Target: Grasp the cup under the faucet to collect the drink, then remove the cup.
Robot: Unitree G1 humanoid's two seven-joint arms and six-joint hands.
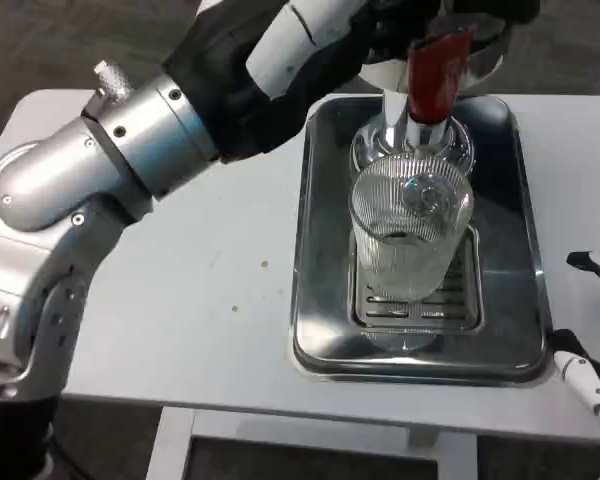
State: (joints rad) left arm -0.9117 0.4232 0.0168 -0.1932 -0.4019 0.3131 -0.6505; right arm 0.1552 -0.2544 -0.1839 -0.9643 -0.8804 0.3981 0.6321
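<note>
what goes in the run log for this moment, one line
cup: on tray grate, below red tap | left hand: raised by dispenser | right hand: at table edge, off cup

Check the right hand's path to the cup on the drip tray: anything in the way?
Nothing visible stands between them. The right hand sits at the table's right edge, fingers apart, holding nothing. Between it and the ribbed glass cup lie only bare table and the raised rim of the metal tray, which the hand would probably need to clear.
</note>
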